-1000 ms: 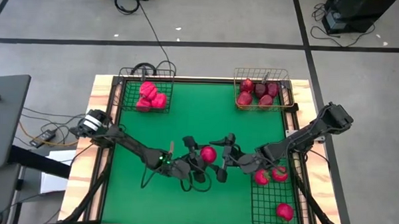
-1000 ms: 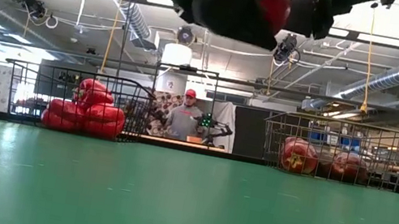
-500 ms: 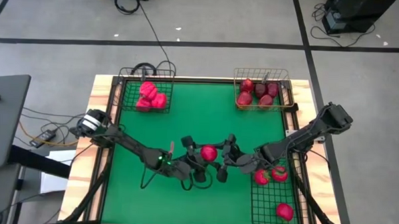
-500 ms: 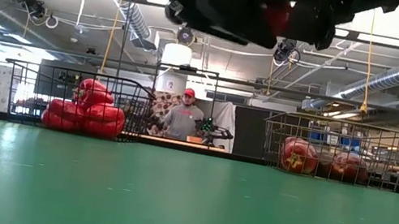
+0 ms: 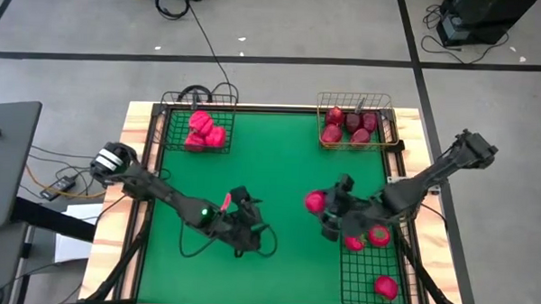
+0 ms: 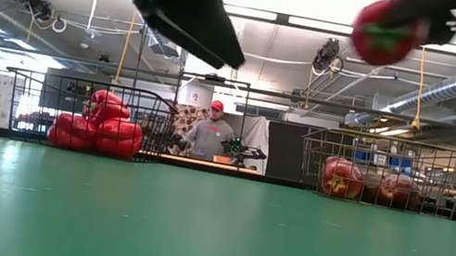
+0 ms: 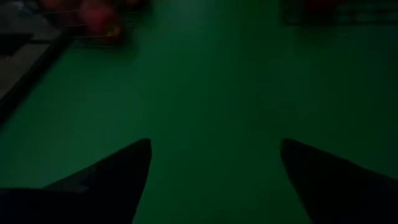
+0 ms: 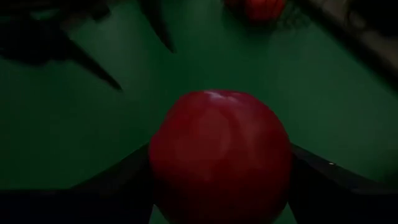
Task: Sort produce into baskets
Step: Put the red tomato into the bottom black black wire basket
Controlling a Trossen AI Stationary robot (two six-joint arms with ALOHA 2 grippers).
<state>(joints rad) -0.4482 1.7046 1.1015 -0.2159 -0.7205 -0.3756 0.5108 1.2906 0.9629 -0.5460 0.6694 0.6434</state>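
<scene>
My right gripper (image 5: 319, 205) is shut on a round red tomato (image 5: 315, 202) above the green table, right of its middle; the low view shows the tomato (image 6: 384, 31) high over the table. My left gripper (image 5: 247, 208) is open and empty over the table's near middle, and its wrist view shows only green mat between the fingers (image 7: 214, 162). The squarish black basket (image 5: 174, 122) at the far left holds red peppers (image 5: 204, 130). The gold basket (image 5: 391, 120) at the far right holds dark apples (image 5: 348, 126). The longer black basket (image 5: 345, 279) at the near right holds three tomatoes (image 5: 379, 235). My right gripper pinches the tomato between its two fingers (image 8: 121, 180), on two opposite sides of its round body (image 8: 163, 155). The fingers come slanting down from the table's right side, pointing left. The tomato is lifted clear of the table.
The green mat (image 5: 279, 152) lies bare between the baskets. The table's wooden rim (image 5: 136, 120) runs around it. Cables lie on the floor behind the table. A person (image 6: 210, 134) stands far off in the room beyond the far edge.
The tomato was between both grippers at the table's middle; it is now in my right gripper alone. My right gripper has carried it toward the table's right edge. My left gripper has let go and drawn back toward the left.
</scene>
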